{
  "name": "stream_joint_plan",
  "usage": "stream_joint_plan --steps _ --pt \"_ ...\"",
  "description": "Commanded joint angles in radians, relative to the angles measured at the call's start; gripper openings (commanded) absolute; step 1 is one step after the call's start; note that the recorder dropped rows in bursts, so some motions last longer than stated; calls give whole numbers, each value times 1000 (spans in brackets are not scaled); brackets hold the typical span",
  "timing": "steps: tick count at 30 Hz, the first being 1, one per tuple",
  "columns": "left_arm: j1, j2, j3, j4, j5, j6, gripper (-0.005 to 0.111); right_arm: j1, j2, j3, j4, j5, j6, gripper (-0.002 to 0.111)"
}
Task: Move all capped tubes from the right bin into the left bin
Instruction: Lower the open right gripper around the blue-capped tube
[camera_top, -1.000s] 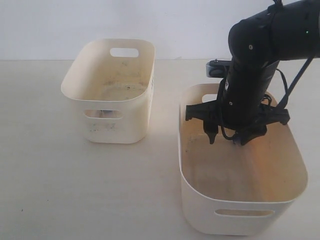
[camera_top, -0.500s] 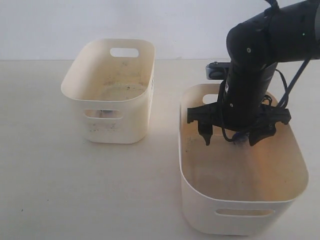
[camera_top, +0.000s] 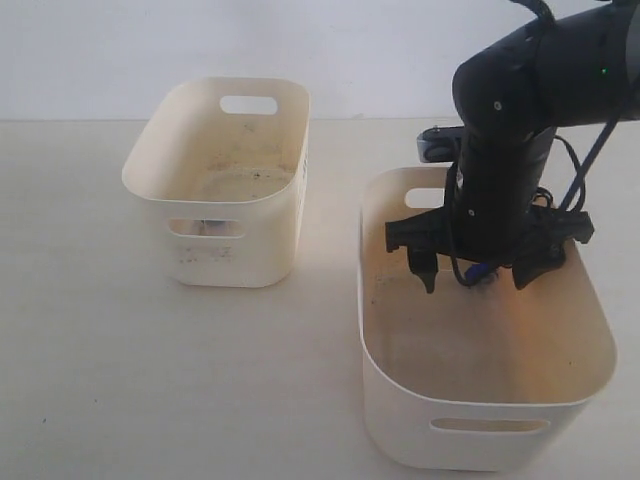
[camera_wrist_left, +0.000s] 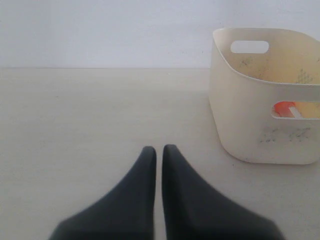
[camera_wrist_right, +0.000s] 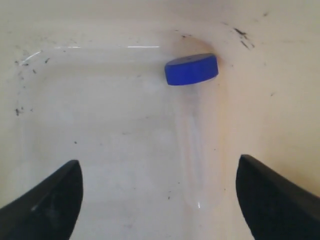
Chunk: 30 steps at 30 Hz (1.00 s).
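Reach for grasp: right pincer (camera_top: 477, 282), jaws wide, empty, over blue-capped tube (camera_wrist_right: 192, 132) in right bin (camera_top: 480, 440).
Next: lower, close on tube, carry to left bin (camera_top: 215, 255).

Prob. robot lab: bare pale table (camera_top: 100, 400); plain white wall (camera_top: 330, 40).

We see a plain white wall (camera_top: 350, 50) at the back, smooth and evenly lit. Before it lies a wide pale beige matte tabletop (camera_top: 100, 380), and the two meet in one straight horizontal line. The light is soft, and the shadows on the tabletop are faint
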Motion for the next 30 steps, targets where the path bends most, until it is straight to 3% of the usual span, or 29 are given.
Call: stream_joint_plan --steps 1,30 --pt "-2 -4 3 -9 4 -2 4 -6 22 -1 6 4 -2 78" --pt "-2 -4 3 -9 4 -2 4 -6 -13 -43 85 -9 18 78"
